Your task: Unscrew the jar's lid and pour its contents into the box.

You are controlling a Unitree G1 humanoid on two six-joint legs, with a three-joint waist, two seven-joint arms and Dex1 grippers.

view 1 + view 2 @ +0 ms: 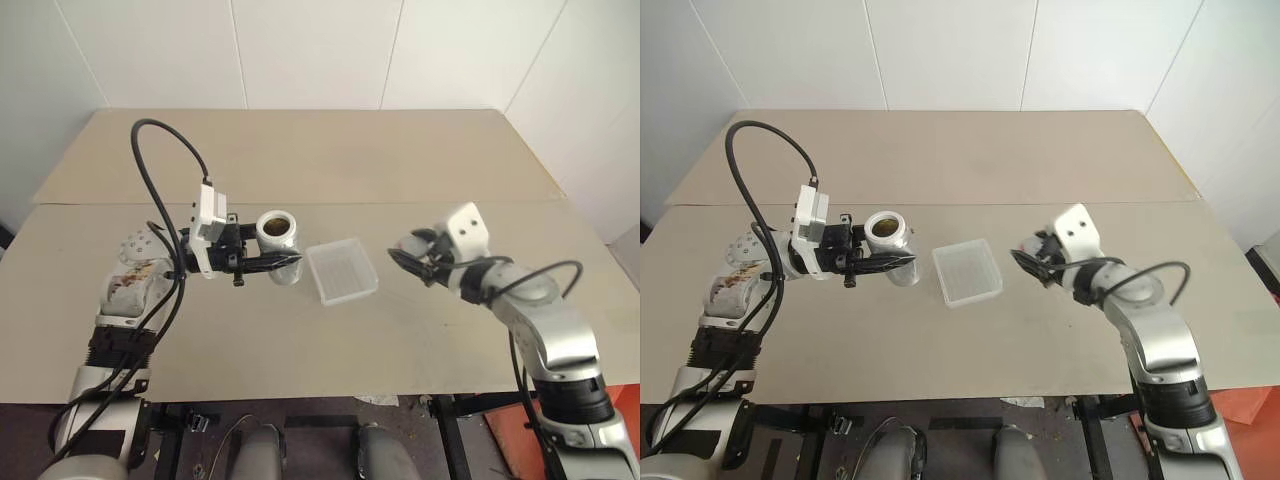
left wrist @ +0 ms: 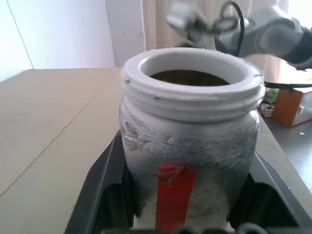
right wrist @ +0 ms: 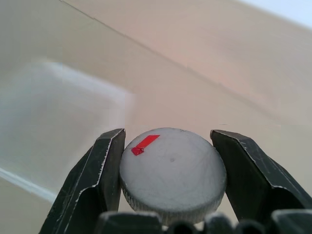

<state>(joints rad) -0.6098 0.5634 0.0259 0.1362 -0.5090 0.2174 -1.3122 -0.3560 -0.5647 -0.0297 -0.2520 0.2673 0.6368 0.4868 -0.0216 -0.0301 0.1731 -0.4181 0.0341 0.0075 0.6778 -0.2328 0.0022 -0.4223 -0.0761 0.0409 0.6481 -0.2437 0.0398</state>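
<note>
The left gripper [image 1: 268, 264] is clamping the jar [image 1: 277, 232] by its body, fingers closed against both sides, and is holding it upright above the table [image 1: 420, 160] with the mouth facing up; that upright hold is likely keeping the contents [image 2: 192, 76] from spilling, a dark brownish fill showing just inside the white threaded rim; the red label is facing the left wrist camera between the two black fingers [image 2: 100, 185]. The right gripper [image 3: 168, 165] is pinching the lid [image 3: 173, 170] edge-on between its fingers, closed on it from either side, the small red mark lying on the grey top; the lid is already off the jar and is being held well apart to the right, probably to leave the pouring path free. The box [image 1: 342, 270] is lying flat on the table between the two grippers, just beside the jar and nearer to it than to the lid; so the jar looks to need only tipping toward the box.
</note>
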